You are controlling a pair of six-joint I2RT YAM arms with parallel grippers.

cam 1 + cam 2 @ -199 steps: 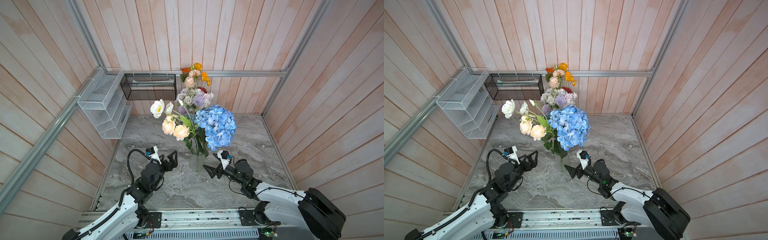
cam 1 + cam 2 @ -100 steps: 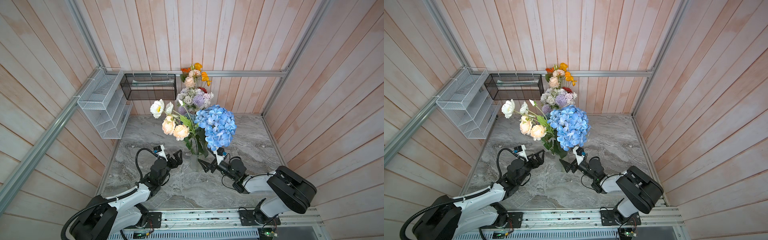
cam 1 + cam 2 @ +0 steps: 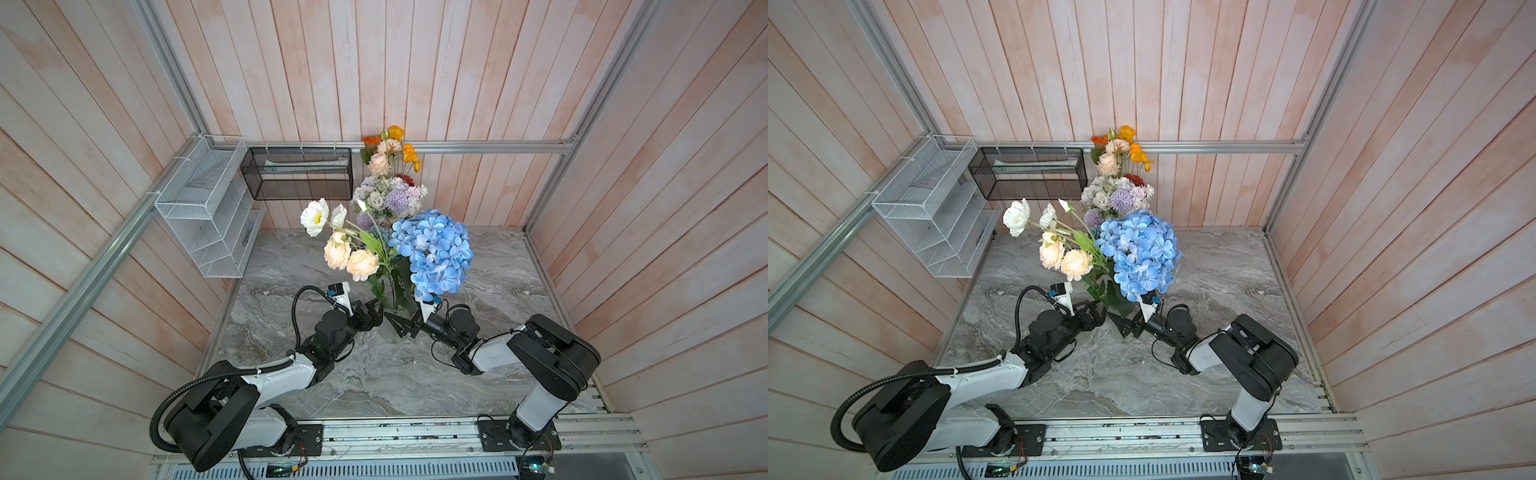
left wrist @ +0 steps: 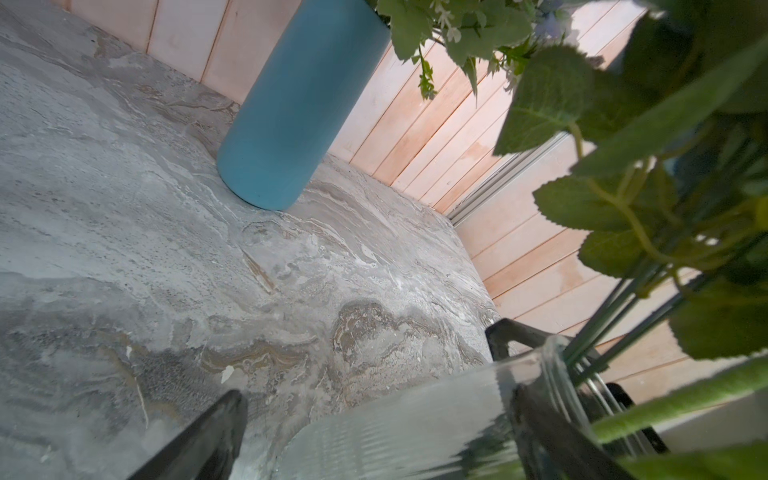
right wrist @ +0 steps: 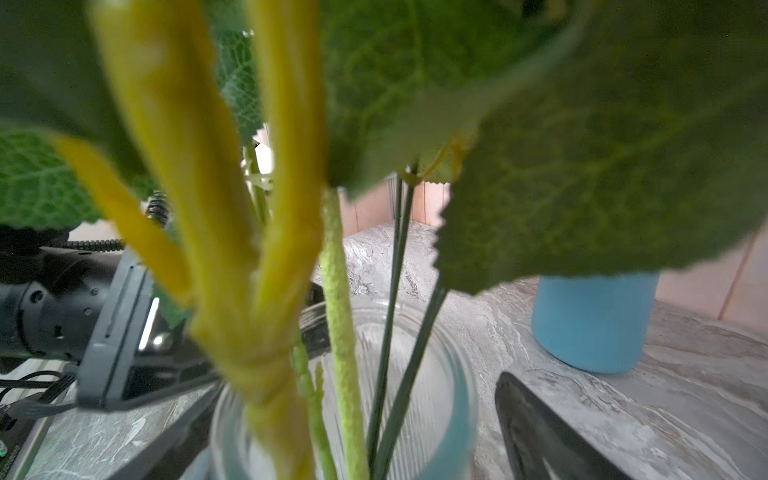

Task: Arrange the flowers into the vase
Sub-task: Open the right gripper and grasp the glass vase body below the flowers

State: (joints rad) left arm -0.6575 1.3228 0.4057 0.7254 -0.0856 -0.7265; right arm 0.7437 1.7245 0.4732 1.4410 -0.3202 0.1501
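Glass, clear and ribbed, makes one vase (image 4: pixel 395 428), which stands on the grey marbled surface (image 3: pixel 374 386) between my two end effectors. It holds the flowers I can count: one blue hydrangea cluster (image 3: pixel 436 253), two peach blooms (image 3: pixel 337 253) and two white poppies (image 3: pixel 314 216), their green stems running down inside the rim.

A second, blue vase (image 4: pixel 291 104) stands farther back near the wall. It carries a mixed bunch (image 3: pixel 390 195) of orange, peach, lavender, white and red heads, too tightly packed to count.

My left end effector (image 3: pixel 374 316) has its jaws apart, one on each side of the glass vase. My right end effector (image 3: pixel 397 326) also stands spread around it from the opposite side. I cannot tell whether any finger touches the glass.

Two mesh baskets hang on the walls, one white (image 3: pixel 208 224) and one black (image 3: pixel 297 174). Small print at the edge of my right wrist view is too blurred to read.
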